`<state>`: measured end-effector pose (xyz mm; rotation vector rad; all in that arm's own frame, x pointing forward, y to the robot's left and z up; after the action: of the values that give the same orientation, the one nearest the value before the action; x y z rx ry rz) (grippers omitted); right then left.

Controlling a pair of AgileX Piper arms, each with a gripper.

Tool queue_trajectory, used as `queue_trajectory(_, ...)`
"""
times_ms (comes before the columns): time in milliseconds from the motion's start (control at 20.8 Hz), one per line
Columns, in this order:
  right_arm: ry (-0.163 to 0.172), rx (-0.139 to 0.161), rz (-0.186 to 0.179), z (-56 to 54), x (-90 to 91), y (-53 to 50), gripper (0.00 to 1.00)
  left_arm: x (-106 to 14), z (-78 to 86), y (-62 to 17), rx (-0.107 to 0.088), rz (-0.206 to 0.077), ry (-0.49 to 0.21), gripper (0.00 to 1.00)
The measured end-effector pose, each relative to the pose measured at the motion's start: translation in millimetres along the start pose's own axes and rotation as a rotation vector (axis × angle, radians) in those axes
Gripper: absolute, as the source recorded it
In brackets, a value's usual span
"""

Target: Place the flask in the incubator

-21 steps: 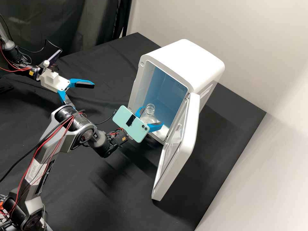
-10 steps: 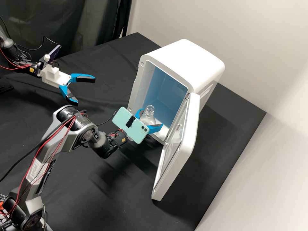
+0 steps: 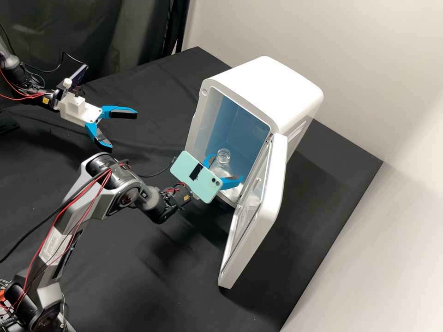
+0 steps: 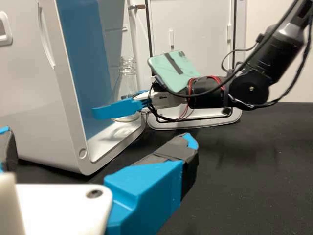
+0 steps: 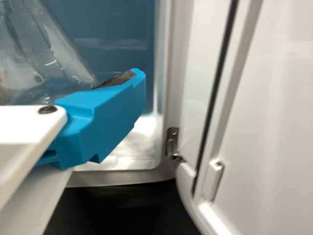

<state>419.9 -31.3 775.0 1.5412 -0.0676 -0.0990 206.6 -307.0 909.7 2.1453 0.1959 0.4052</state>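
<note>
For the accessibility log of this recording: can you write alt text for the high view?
The right gripper holds a clear flask upright just inside the open white incubator, its door standing wide open on the black bench. The left gripper hangs open off to the side, apart from the incubator.

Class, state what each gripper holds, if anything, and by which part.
Right gripper holds the flask by its wide lower body; left gripper holds nothing.

The incubator [image 3: 277, 92] stands on the desk [image 3: 161, 258] with its door [image 3: 251, 216] open toward the front, the flask [image 3: 222, 159] sits low inside it between the fingers of the right gripper [image 3: 223, 169], and the left gripper [image 3: 121, 130] is well apart at the left.
</note>
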Motion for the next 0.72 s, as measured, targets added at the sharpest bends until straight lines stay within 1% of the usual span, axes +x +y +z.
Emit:
queue_trajectory(48, -0.008, -0.004, 0.000, 1.5, 4.1, 1.9, 0.00, 0.0, 0.0, 0.0, 0.000, 0.000, 0.000, 1.00)
queue_trajectory(144, -0.024, -0.002, -0.004, 4.0, 14.3, 5.2, 0.00, 0.0, 0.0, 0.0, 0.000, 0.000, 0.000, 1.00)
queue_trajectory(240, -0.027, -0.006, -0.018, 6.4, 22.5, 4.4, 0.00, 0.0, 0.0, 0.0, 0.000, 0.000, 0.000, 1.00)
queue_trajectory(384, -0.047, 0.017, -0.043, 8.6, 31.7, 2.5, 0.00, 0.7, -0.3, 0.8, 0.002, 0.003, 0.000, 1.00)
queue_trajectory(432, -0.050, 0.015, -0.051, 8.0, 33.8, 2.8, 0.00, 1.2, -0.4, 1.4, 0.003, 0.006, -0.001, 1.00)
queue_trajectory(576, -0.050, 0.014, -0.055, 4.9, 40.4, 4.4, 0.00, 1.3, 0.0, 1.3, 0.002, 0.005, -0.002, 1.00)
queue_trajectory(624, -0.050, 0.021, -0.060, 2.7, 41.9, 4.3, 0.00, 1.3, 0.0, 1.3, 0.002, 0.005, -0.002, 1.00)
queue_trajectory(720, -0.039, 0.020, -0.071, -3.2, 42.5, -0.1, 0.00, 1.5, -0.1, 1.5, 0.002, 0.006, -0.001, 1.00)
